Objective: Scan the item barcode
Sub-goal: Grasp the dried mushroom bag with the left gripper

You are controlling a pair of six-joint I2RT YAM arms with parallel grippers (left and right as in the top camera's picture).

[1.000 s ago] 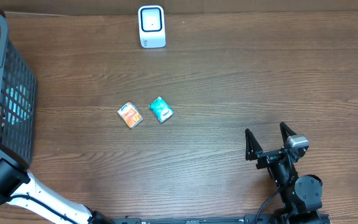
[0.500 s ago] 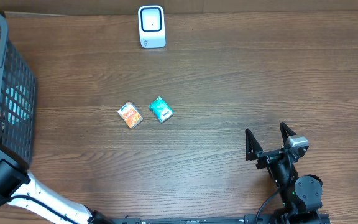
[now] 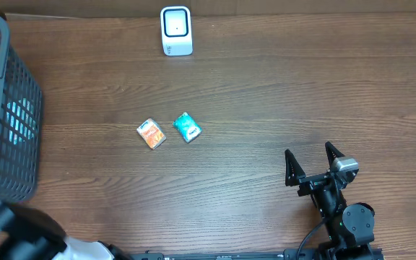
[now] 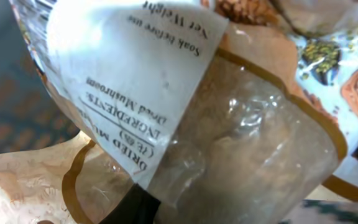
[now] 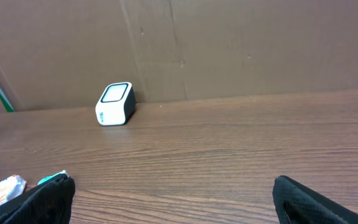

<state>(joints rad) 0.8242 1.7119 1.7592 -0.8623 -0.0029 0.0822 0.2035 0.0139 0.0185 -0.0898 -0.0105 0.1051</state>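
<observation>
**Bag in hand, scanner yet to reach**

The left gripper [image 4: 138, 202] is closed on a bag of dried mushrooms [image 4: 241, 137]. In the left wrist view the clear, tan-trimmed plastic fills the frame, and one dark finger shows against its lower edge. A white label [image 4: 135, 68] faces that camera with ingredient text on it. No barcode shows on this face, so I cannot tell which side carries it.

Only a blur of the left arm shows in the overhead view, at the near left corner of the table [image 3: 266, 87], just beside the grey basket [image 3: 6, 43]. The bag itself does not show there.

An orange packet [image 3: 151, 134] and a teal packet [image 3: 187, 128] lie side by side mid-table. The white scanner [image 3: 176, 30] stands upright at the far edge, well apart from the left arm.

The right gripper [image 3: 308, 150] sits at the near right with its jaws spread wide, holding nothing.

I judge the step in hand to be the pick-up and carry, with the scan itself not yet done. The next move calls for a long reach across the table. The bag must then be turned until its barcode faces the scanner's front window. The limp, glossy plastic may crease or glare, so the code should be held flat.
</observation>
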